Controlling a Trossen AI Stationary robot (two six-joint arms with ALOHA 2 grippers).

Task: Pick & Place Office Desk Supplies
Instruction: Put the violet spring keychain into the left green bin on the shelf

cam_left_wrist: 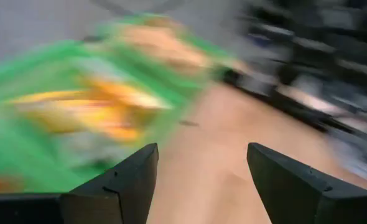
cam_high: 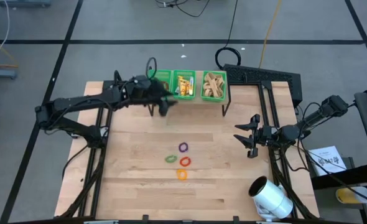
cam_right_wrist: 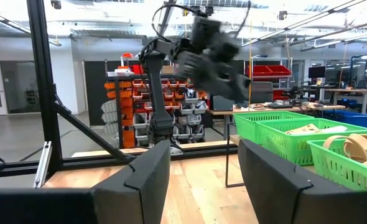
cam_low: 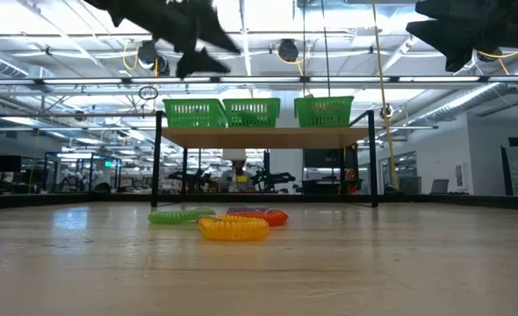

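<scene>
1. Left gripper (cam_high: 165, 107) is hovering just in front of the left green basket (cam_high: 161, 79), over the surface (cam_high: 140, 168); its fingers (cam_left_wrist: 124, 183) are standing open, holding nothing.
2. Right gripper (cam_high: 250, 138) is waiting at the right side of the surface, fingers (cam_right_wrist: 143, 177) parted and empty.
3. Four rings are lying near mid-surface: purple ring (cam_high: 183, 147), green ring (cam_high: 170, 158), red ring (cam_high: 185, 162), orange ring (cam_high: 181, 175), close together.
4. Middle basket (cam_high: 184, 85) is holding yellow pieces; right basket (cam_high: 214, 86) is holding tan rubber-band loops (cam_high: 214, 83).
5. White cylinder (cam_high: 271, 198) is lying at the surface's near right corner.
</scene>
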